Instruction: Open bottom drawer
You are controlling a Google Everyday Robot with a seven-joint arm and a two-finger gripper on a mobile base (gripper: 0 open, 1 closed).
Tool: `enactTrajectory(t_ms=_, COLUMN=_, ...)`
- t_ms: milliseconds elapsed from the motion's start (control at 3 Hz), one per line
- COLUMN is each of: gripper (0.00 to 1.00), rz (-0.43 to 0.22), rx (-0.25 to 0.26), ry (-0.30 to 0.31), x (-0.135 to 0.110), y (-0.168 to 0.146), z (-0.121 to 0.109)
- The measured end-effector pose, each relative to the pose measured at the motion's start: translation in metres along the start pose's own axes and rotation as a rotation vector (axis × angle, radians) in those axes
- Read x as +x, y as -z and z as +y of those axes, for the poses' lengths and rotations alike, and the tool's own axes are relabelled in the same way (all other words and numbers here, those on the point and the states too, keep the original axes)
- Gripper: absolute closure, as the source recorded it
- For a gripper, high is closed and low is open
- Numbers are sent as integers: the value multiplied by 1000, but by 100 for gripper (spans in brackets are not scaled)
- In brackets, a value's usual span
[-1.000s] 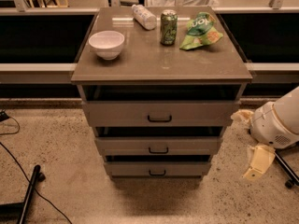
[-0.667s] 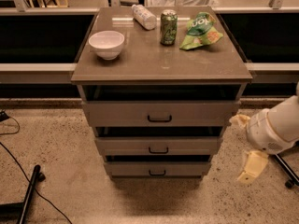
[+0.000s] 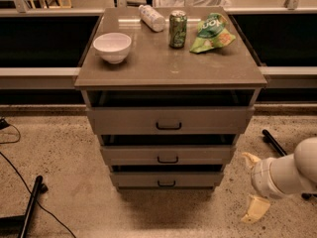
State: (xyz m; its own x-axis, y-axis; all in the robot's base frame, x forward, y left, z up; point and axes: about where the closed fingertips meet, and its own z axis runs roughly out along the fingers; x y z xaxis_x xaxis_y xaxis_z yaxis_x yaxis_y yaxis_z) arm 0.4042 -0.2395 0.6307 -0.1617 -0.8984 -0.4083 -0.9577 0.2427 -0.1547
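The bottom drawer (image 3: pixel 167 178) is the lowest of three grey-tan drawer fronts in the cabinet, with a small black bar handle (image 3: pixel 166 184) at its centre. Its front sits close in under the middle drawer (image 3: pixel 167 155). My gripper (image 3: pixel 244 187) is low at the right of the cabinet, near the floor, about level with the bottom drawer and apart from it. Its two cream fingers (image 3: pixel 255 208) are spread wide, one above the other, and hold nothing.
The cabinet top (image 3: pixel 163 63) carries a white bowl (image 3: pixel 112 46), a plastic bottle (image 3: pixel 151 17), a green can (image 3: pixel 178 29) and a green chip bag (image 3: pixel 213 32). The top drawer (image 3: pixel 168 120) is the widest. Black poles and cables lie on the speckled floor at left (image 3: pixel 30 207) and right (image 3: pixel 273 143).
My gripper has moved down and slightly left, toward the level of the bottom drawer. The drawers and the things on top have not moved.
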Motion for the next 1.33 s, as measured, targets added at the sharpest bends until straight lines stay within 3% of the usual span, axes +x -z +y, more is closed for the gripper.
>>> enactTrajectory(t_ms=333, gripper=0, rz=-20, rx=114, ry=17, x=4, y=0, z=-23)
enactTrajectory(t_ms=667, gripper=0, rz=-64, rx=36, ry=60, x=-8, y=-30, z=-27)
enactTrajectory(t_ms=1000, gripper=0, rz=-207, rx=-22, ry=93, x=-21, y=-88, z=-24)
enactTrajectory(t_ms=1333, gripper=0, rz=-329, rx=-19, ry=131, x=-14, y=-151, z=-15)
